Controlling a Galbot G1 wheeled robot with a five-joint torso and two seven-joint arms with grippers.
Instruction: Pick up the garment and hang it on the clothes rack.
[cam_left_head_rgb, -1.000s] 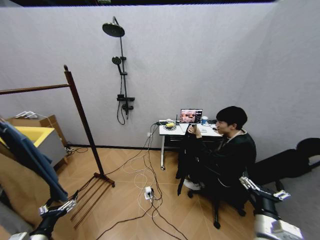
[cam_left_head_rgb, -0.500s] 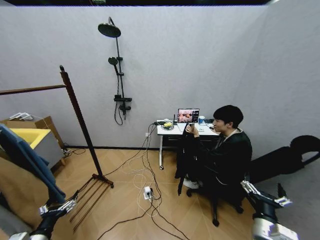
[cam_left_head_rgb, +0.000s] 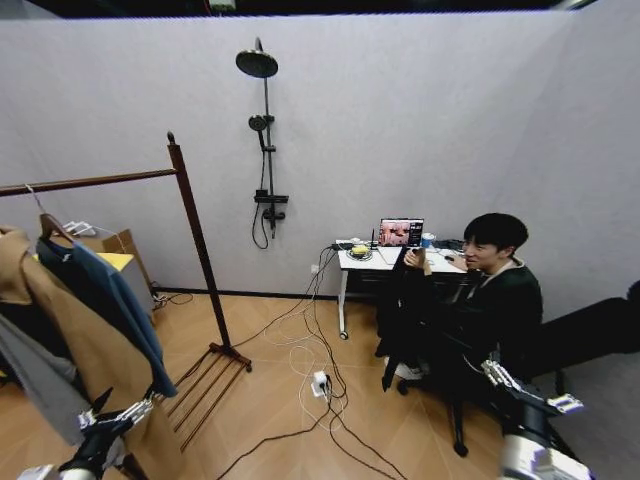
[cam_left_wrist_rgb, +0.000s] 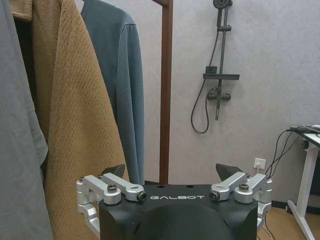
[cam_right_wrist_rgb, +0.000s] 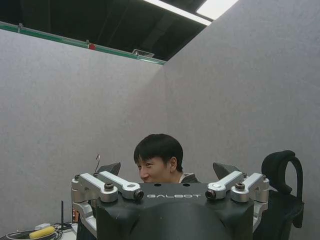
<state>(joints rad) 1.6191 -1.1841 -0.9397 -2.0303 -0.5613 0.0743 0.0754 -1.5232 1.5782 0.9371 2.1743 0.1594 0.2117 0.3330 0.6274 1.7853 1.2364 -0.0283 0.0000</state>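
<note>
Grippers ride low and near, the left gripper (cam_left_head_rgb: 112, 414) and right gripper (cam_left_head_rgb: 525, 389) both spread wide and empty. Farther left, the garment (cam_left_head_rgb: 105, 295) already hangs on the rack (cam_left_head_rgb: 195, 235) beside a tan coat (cam_left_head_rgb: 75, 330). Best approach: reach for its hanger, clear of the coat.

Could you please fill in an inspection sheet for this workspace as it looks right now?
Surface: wooden floor, bare apart from cables.
Job's things: teal garment on a hanger on the clothes rack bar, beside a tan coat.
Clutter: cardboard box by the wall.
Grippers: left claw open, low near the coat; right claw open, low on the right; both empty.
Cables: loose cords and a power strip on the floor.
Surroundings: grey wall, shower fixture, desk with laptop, seated person.
</note>
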